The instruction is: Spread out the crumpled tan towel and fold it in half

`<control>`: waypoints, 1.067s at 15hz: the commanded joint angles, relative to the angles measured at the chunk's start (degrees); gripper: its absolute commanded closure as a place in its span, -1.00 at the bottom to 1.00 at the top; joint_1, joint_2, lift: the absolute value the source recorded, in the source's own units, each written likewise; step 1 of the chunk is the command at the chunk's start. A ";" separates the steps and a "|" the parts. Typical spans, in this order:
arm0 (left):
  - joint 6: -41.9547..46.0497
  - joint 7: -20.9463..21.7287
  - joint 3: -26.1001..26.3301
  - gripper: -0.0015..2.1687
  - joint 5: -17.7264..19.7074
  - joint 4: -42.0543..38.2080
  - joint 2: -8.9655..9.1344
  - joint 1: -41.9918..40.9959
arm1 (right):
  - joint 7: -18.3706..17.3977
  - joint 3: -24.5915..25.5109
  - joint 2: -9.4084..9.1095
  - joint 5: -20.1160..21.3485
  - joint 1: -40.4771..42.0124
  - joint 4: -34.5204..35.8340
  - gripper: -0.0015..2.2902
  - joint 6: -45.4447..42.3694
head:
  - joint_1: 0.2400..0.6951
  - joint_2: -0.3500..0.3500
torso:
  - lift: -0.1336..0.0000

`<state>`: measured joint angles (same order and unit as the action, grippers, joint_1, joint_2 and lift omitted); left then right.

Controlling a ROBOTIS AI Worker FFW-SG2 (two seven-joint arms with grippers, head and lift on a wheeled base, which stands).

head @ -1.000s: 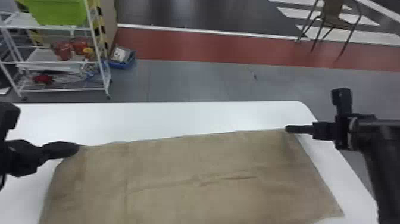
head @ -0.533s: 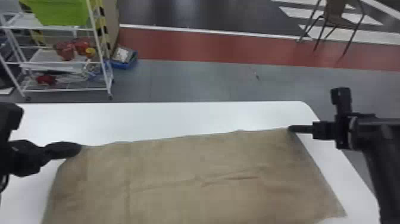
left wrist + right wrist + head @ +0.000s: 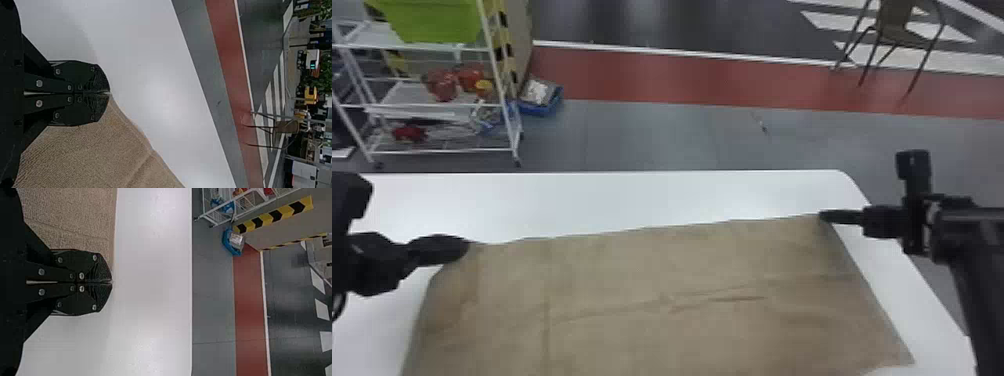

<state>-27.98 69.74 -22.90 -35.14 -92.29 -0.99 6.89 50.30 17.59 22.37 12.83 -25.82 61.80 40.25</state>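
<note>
The tan towel is spread wide with a few creases near its middle. At its far left corner is my left gripper; my right gripper is at the far right corner. In the left wrist view my left gripper is closed tight on a corner of the towel. The right wrist view has my right gripper with its fingertips pressed together at the corner of the towel, holding it.
The white table extends beyond the towel's far edge and to both sides. A white wire shelf with a green bin stands on the floor behind at the left, a blue box beside it. A chair is far back right.
The head view has shifted very slightly, moving the scene a little to the right. Both grippers keep their places at the towel's far corners.
</note>
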 commanded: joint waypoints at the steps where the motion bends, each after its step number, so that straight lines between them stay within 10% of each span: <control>1: 1.48 0.04 -0.21 0.44 0.33 -0.61 0.11 -0.56 | 0.85 1.04 0.04 -0.35 1.21 2.01 0.56 -0.03 | 1.00 -0.47 | -0.81; 8: 8.16 2.24 -5.75 0.44 8.24 -9.49 0.20 -6.18 | 15.00 4.20 -0.05 1.85 10.70 18.45 0.56 -0.56 | 1.00 -0.41 | -0.81; 12: 27.67 6.28 -10.58 0.43 11.67 -10.01 0.64 -10.75 | 26.52 6.93 0.22 3.08 19.57 25.57 0.56 -12.16 | 1.00 -0.34 | -0.80; 16: 50.52 10.06 -16.21 0.43 13.43 -4.74 0.38 -12.25 | 28.03 7.54 1.18 7.21 25.99 27.85 0.56 -25.52 | 1.00 -0.31 | -0.80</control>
<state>14.34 79.17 -37.04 -22.06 -99.38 -0.52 -5.26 78.05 24.93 23.15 18.48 -1.14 89.61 18.46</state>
